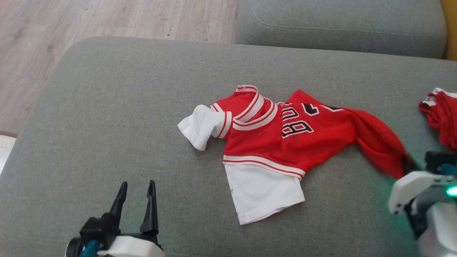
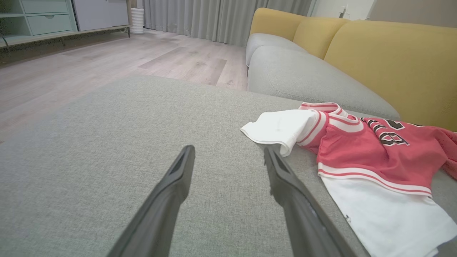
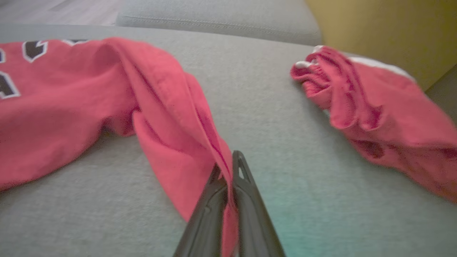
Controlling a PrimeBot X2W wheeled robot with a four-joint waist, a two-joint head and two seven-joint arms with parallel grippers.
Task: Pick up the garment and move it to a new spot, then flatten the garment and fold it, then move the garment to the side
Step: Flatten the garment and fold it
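Red jersey [image 1: 271, 142] clamped by right end effector [image 3: 228, 167]; one more red garment [image 1: 441, 117]; left end effector [image 1: 137, 184] wide.

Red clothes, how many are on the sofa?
2. One red-and-white jersey lies in the middle, its red end pinched in the right gripper. Another red garment sits bunched at the head view's right edge, partly cut off.

Left hand [image 1: 137, 183] agape, right hand [image 3: 228, 167] clamped.

garment [image 1: 264, 142] on cushion [image 1: 107, 107], second garment [image 1: 441, 114] at its right (apart), left claw [image 1: 137, 185] in front-left, floor [image 1: 107, 18] behind cushion
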